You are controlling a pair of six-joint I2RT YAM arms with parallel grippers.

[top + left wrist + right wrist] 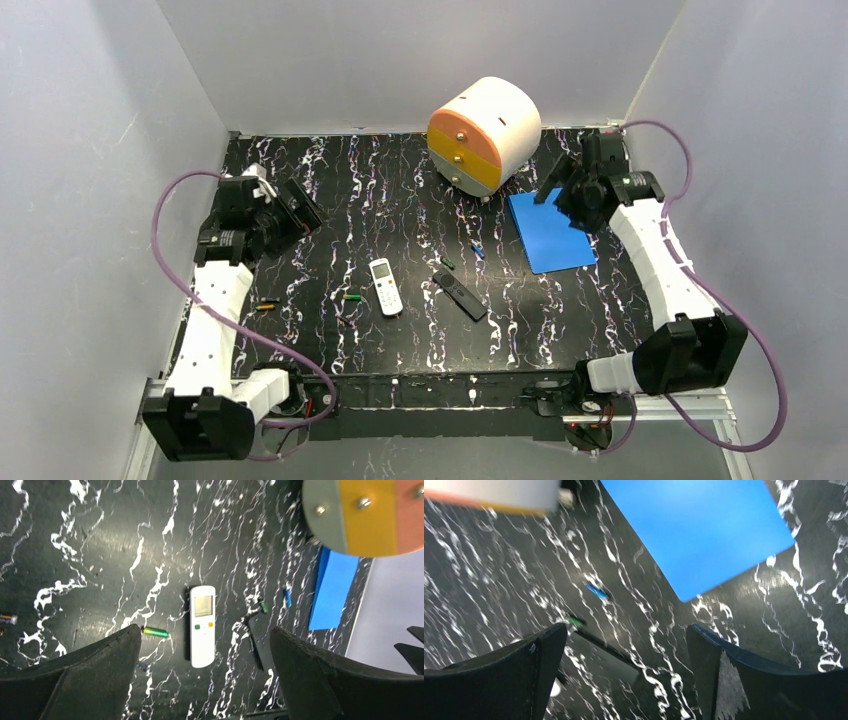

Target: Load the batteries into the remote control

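A white remote control with a small screen lies face up at the table's centre, and a black remote control lies just to its right. Batteries are scattered around them: a green one left of the white remote, a green one and a blue one above the black remote, an orange one farther left. My left gripper hangs open and empty at the far left. My right gripper hangs open and empty over the blue sheet. The left wrist view shows the white remote and the green battery far below its fingers.
A round white drawer unit with orange and yellow drawer fronts stands at the back. A blue sheet lies flat on the black marbled table at the right. Grey walls close in the left, back and right sides.
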